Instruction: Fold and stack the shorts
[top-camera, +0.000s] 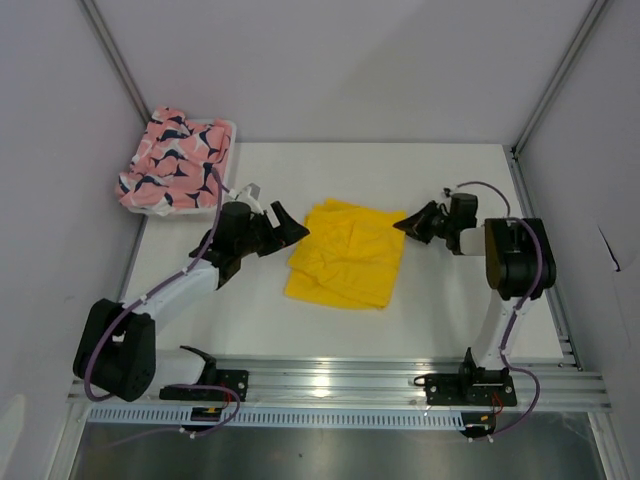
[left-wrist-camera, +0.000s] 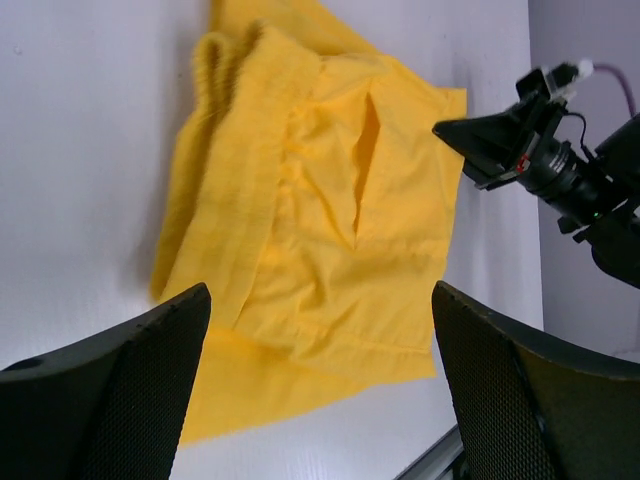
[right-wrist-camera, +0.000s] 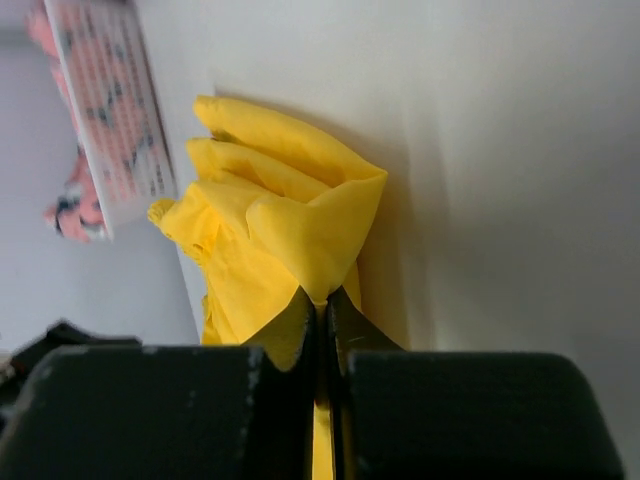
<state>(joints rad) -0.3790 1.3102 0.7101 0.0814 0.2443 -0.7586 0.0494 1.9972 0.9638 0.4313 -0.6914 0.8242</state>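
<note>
We pinch the half-folded yellow shorts (top-camera: 345, 258) in our right fingers (right-wrist-camera: 180, 410); left fingers (left-wrist-camera: 120, 390) gape empty. The pink shorts (top-camera: 175, 160) wait in the basket (right-wrist-camera: 105, 95).

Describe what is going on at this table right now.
Two robot arms are working on yellow shorts lying on the table. The right gripper is pinched shut on their right edge, bunching the cloth. The left gripper is open by the left edge, holding nothing. The pink patterned shorts sit in a white basket at the far left corner, so nothing is stacked yet.
</note>
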